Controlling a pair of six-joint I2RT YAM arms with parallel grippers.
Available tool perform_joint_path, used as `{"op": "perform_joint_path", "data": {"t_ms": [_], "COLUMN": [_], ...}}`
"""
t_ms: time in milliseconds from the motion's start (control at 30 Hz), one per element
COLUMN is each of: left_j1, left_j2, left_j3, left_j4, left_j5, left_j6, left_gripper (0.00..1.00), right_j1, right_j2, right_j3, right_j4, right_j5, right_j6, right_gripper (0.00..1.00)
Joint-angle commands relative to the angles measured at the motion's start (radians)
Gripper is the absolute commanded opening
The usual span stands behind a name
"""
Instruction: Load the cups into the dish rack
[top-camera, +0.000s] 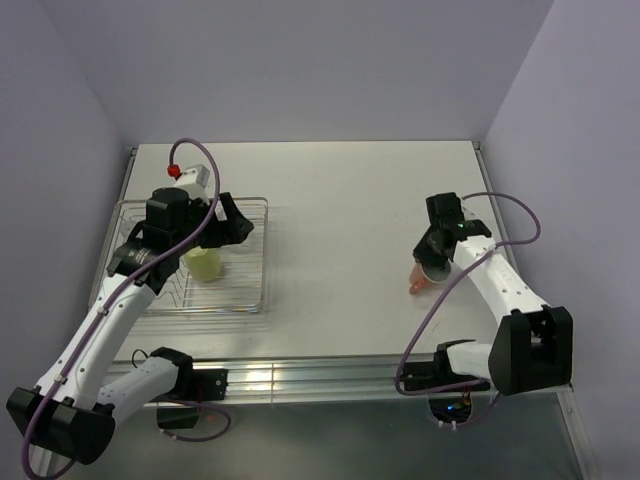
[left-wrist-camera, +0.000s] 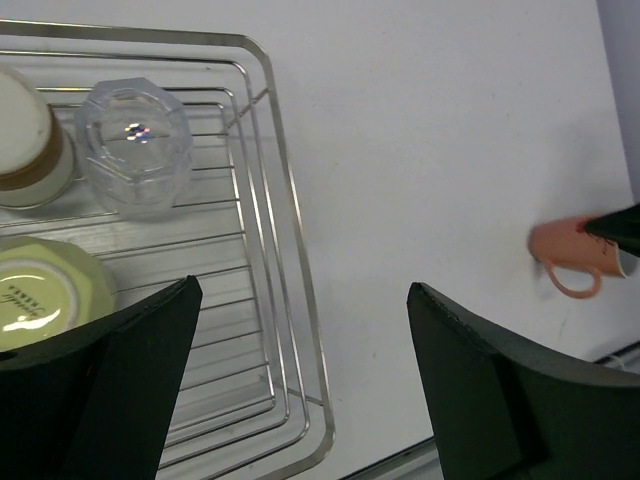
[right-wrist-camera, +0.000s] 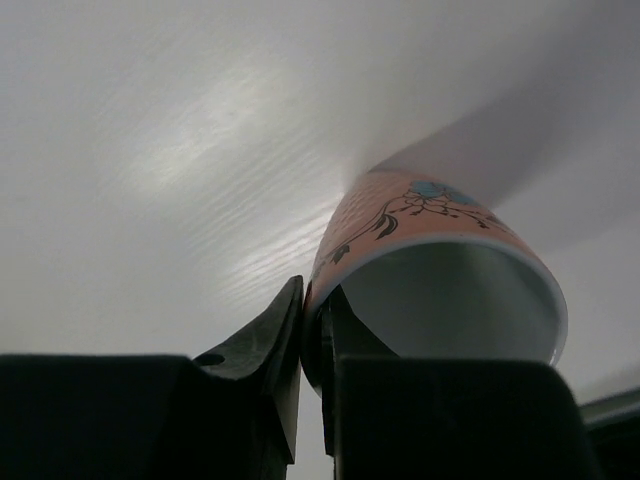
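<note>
My right tool (right-wrist-camera: 312, 330) pinches the rim of the tilted salmon mug (right-wrist-camera: 420, 215), well right of the dish rack (left-wrist-camera: 255, 330). The left tool (left-wrist-camera: 302, 290) hangs wide over the rack. I count three cups loaded: yellow-green mug (left-wrist-camera: 45, 290), glass tumbler (left-wrist-camera: 135, 140), brown-and-cream cup (left-wrist-camera: 25, 140).

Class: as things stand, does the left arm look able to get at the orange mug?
Probably not: the orange mug lies far across the table, its rim pinched by the right hand.
</note>
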Motion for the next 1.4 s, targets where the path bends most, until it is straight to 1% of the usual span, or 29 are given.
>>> {"op": "perform_joint_path", "data": {"t_ms": [0, 33, 67, 100, 133, 167, 233, 267, 300, 333, 400, 433, 467, 533, 567, 600, 667, 867, 1000, 1100, 1267, 1367], "left_j1": [-0.004, -0.002, -0.001, 0.001, 0.008, 0.014, 0.039, 0.047, 0.054, 0.065, 0.074, 0.080, 0.085, 0.100, 0.103, 0.107, 0.108, 0.108, 0.108, 0.108, 0.107, 0.105], "left_j2": [0.023, 0.029, 0.036, 0.048, 0.054, 0.062, 0.088, 0.097, 0.111, 0.115, 0.131, 0.137, 0.143, 0.164, 0.169, 0.183, 0.200, 0.252, 0.290, 0.307, 0.345, 0.356], "left_j3": [0.022, 0.034, 0.039, 0.043, 0.047, 0.045, 0.042, 0.039, 0.028, 0.025, 0.017, 0.011, 0.010, -0.010, -0.018, -0.029, -0.029, -0.018, -0.015, -0.019, -0.038, -0.053], "left_j4": [0.084, 0.096, 0.112, 0.159, 0.188, 0.219, 0.319, 0.355, 0.395, 0.478, 0.550, 0.602, 0.671, 0.766, 0.869, 0.912, 0.995, 1.135, 1.199, 1.242, 1.397, 1.439], "left_j5": [0.129, 0.185, 0.219, 0.259, 0.304, 0.395, 0.486, 0.562, 0.597, 0.621, 0.689, 0.707, 0.724, 0.789, 0.807, 0.822, 0.845, 0.862, 0.862, 0.861, 0.876, 0.885], "left_j6": [-0.025, -0.037, -0.047, -0.059, -0.073, -0.106, -0.172, -0.195, -0.220, -0.244, -0.318, -0.341, -0.384, -0.441, -0.505, -0.531, -0.589, -0.691, -0.731, -0.755, -0.858, -0.895], "left_gripper": [0.91, 0.92, 0.92, 0.93, 0.94, 0.95, 0.95, 0.95, 0.95, 0.95, 0.95, 0.95, 0.96, 0.96, 0.96, 0.96, 0.96, 0.97, 0.97, 0.97, 0.96, 0.96], "right_j1": [0.013, 0.020, 0.038, 0.049, 0.066, 0.105, 0.150, 0.170, 0.203, 0.214, 0.240, 0.244, 0.247, 0.253, 0.254, 0.259, 0.262, 0.276, 0.306, 0.331, 0.359, 0.375], "right_j2": [-0.082, -0.091, -0.094, -0.085, -0.076, -0.057, -0.043, -0.027, -0.020, -0.014, -0.002, 0.000, 0.001, 0.004, 0.009, 0.012, 0.007, 0.012, 0.016, 0.023, 0.053, 0.062], "right_j3": [0.055, 0.093, 0.119, 0.146, 0.209, 0.245, 0.327, 0.354, 0.372, 0.397, 0.411, 0.414, 0.411, 0.403, 0.400, 0.397, 0.386, 0.345, 0.340, 0.355, 0.369, 0.363], "right_j4": [0.225, 0.258, 0.318, 0.343, 0.366, 0.407, 0.478, 0.505, 0.541, 0.579, 0.708, 0.752, 0.841, 0.921, 0.994, 1.028, 1.091, 1.243, 1.257, 1.237, 1.248, 1.265], "right_j5": [-0.301, -0.423, -0.477, -0.525, -0.589, -0.610, -0.651, -0.674, -0.701, -0.726, -0.800, -0.817, -0.830, -0.870, -0.886, -0.910, -0.917, -0.953, -0.946, -0.932, -0.924, -0.913], "right_j6": [-0.055, -0.055, -0.046, -0.019, -0.005, 0.009, 0.047, 0.060, 0.093, 0.119, 0.167, 0.219, 0.244, 0.320, 0.342, 0.381, 0.406, 0.500, 0.497, 0.475, 0.475, 0.471], "right_gripper": [0.00, 0.00, 0.00, 0.00, 0.00, 0.00, 0.00, 0.00, 0.00, 0.00, 0.00, 0.00, 0.00, 0.00, 0.00, 0.00, 0.00, 0.00, 0.00, 0.00, 0.00, 0.00]}}
